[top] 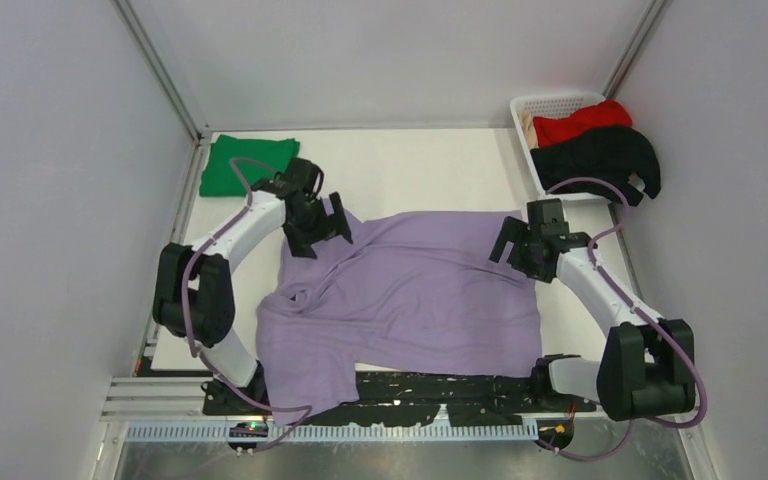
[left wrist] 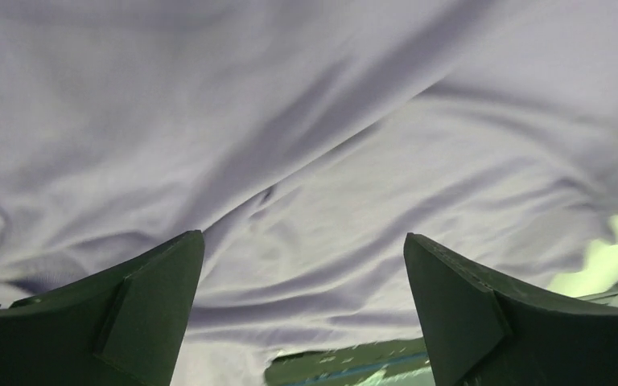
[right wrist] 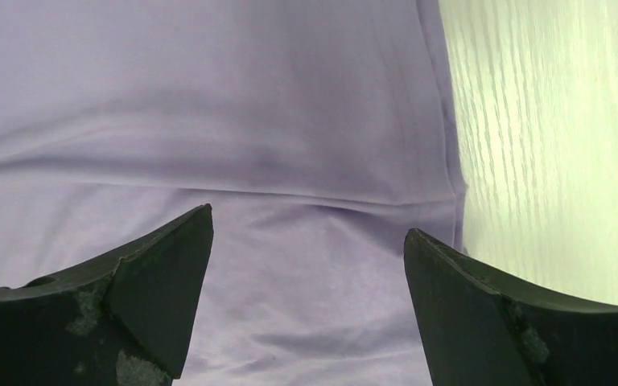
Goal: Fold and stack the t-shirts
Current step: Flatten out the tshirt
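Note:
A lavender t-shirt (top: 410, 290) lies spread and wrinkled across the middle of the table, partly doubled over at its left side. My left gripper (top: 322, 228) hovers over its far left corner, jaws open, with only purple cloth (left wrist: 306, 161) below and nothing between them. My right gripper (top: 513, 248) is at the shirt's far right edge, open too, above a hemmed fold (right wrist: 290, 161) beside bare table (right wrist: 547, 145). A folded green t-shirt (top: 245, 163) lies at the far left. A red t-shirt (top: 580, 122) and a black t-shirt (top: 605, 158) sit in the basket.
The white lattice basket (top: 535, 108) stands at the far right corner, the black shirt spilling over its right rim. Grey walls close in on the left, back and right. The shirt's near hem hangs over the dark rail (top: 440, 390) between the arm bases.

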You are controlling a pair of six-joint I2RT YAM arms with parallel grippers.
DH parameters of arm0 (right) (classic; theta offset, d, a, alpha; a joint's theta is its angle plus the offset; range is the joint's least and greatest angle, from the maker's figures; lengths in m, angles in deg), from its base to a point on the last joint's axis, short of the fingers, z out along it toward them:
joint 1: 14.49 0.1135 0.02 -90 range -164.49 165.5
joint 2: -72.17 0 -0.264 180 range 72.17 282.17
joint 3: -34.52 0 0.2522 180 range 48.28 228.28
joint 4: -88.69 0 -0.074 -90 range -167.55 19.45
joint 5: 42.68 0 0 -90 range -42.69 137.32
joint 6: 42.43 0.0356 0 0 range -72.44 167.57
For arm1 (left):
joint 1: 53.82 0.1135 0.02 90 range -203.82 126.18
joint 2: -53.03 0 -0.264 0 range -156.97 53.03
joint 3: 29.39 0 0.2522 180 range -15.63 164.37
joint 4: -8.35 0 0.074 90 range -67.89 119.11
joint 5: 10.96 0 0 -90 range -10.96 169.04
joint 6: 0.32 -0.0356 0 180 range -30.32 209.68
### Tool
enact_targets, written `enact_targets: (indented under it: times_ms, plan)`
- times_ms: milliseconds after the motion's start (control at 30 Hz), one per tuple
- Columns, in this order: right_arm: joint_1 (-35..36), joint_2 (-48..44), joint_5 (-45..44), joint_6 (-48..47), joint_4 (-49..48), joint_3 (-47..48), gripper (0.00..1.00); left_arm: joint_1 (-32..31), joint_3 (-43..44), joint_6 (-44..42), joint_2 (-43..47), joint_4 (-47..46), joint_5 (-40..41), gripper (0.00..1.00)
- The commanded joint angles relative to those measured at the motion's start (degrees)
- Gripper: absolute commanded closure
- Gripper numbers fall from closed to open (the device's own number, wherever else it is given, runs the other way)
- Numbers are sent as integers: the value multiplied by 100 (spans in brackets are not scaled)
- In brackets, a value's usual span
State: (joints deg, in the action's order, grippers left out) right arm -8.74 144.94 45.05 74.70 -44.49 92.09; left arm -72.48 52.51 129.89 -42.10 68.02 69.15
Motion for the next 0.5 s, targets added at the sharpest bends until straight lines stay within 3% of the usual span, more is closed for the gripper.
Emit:
enact_targets:
  times_ms: [0, 133, 267, 367, 467]
  plan:
    - [-13, -430, 137, -280, -862, 258, 5, 50, 1401, -11, -356, -482, 436, 0]
    - [-16, -445, 422, -373, -1141, 274, 5, 164, 2896, 175, -1634, -396, 1216, 0]
    - [-18, -379, 381, -474, -1170, 251, 5, 339, 4453, 369, -2884, 133, 1045, 0]
    - [-12, -389, 298, -514, -1166, 241, 4, 396, 4885, 554, -3382, 479, 871, 0]
    - [-16, -399, 254, -578, -1169, 229, 5, 398, 4446, 766, -3242, 380, 1250, 0]
